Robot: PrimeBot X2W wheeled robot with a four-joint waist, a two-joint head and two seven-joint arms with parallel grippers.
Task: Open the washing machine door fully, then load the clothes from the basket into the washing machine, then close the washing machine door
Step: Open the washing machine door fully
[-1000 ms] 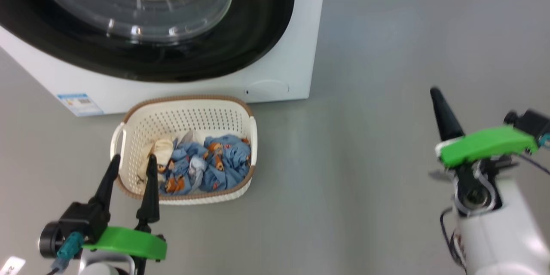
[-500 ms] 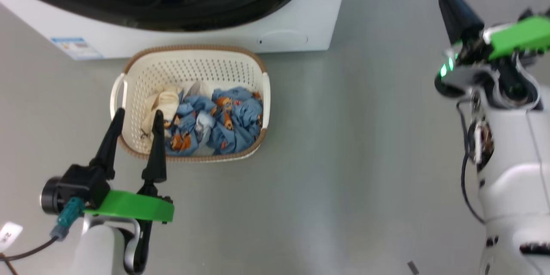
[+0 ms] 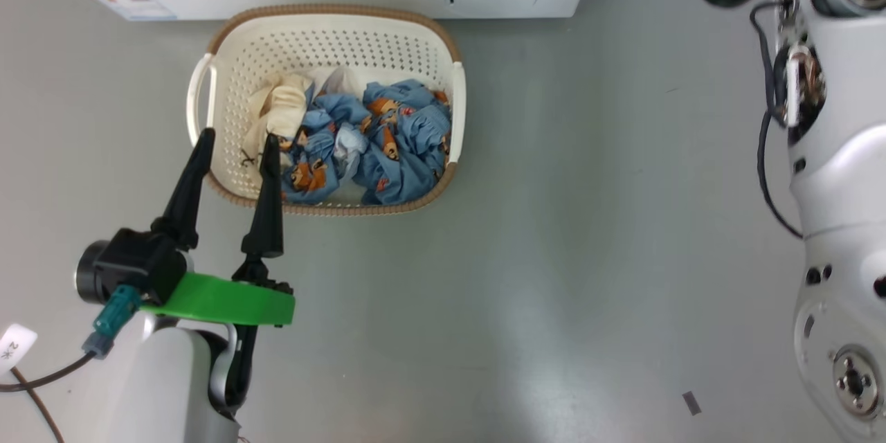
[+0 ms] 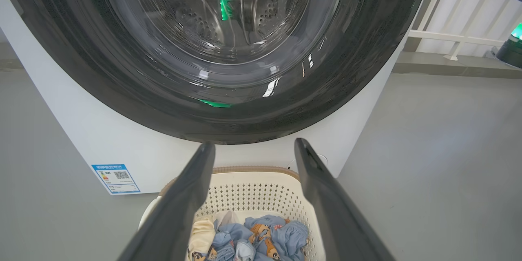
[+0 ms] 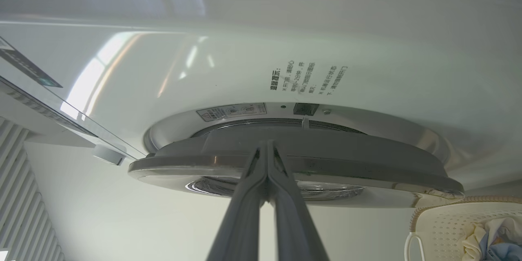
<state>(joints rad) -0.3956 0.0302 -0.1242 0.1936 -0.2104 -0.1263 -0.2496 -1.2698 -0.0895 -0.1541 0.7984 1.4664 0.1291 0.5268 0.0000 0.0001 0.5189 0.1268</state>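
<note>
Basket (image 3: 332, 10) of clothes (image 3: 394, 145) on the floor (image 3: 588, 221), just before the washer (image 3: 346, 3).
Head view: left hand (image 3: 239, 135) spread wide over the basket's near-left rim. Right wrist view adds the right hand (image 5: 267, 143), pinched shut, tips at the door (image 5: 346, 163) edge.

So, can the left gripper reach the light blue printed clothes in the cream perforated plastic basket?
Probably yes: the left gripper is open at the near rim of the basket, and the clothes lie uncovered with nothing between.
</note>
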